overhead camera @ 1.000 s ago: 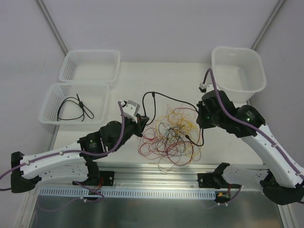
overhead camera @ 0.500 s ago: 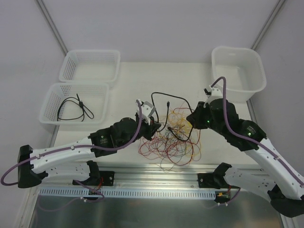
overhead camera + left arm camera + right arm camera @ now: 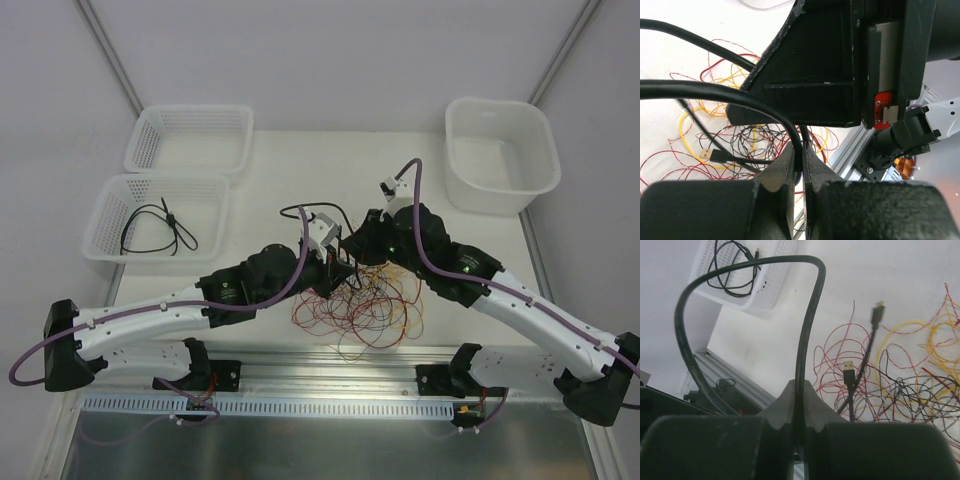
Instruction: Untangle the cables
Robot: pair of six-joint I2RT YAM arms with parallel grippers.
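Note:
A tangle of thin red, yellow and black cables (image 3: 365, 300) lies on the white table in front of both arms. My left gripper (image 3: 338, 266) and right gripper (image 3: 357, 246) meet just above its far-left edge. Both are shut on the same thicker black cable (image 3: 300, 208), which arcs up in a short loop between them. In the left wrist view my left gripper (image 3: 801, 148) pinches this black cable (image 3: 715, 90). In the right wrist view my right gripper (image 3: 799, 386) pinches it too (image 3: 810, 315). Its USB plug (image 3: 848, 366) hangs over the tangle (image 3: 920, 370).
Two white mesh baskets stand at the left: an empty one (image 3: 190, 112) at the back, and a nearer one (image 3: 110, 205) holding a bundled black cable (image 3: 160, 228). A white tub (image 3: 500, 115) stands at the back right. An aluminium rail (image 3: 330, 360) runs along the near table edge.
The right arm has swung left and the left arm right, so the grippers now meet. The black cable's wide span between them has shrunk to a small loop.

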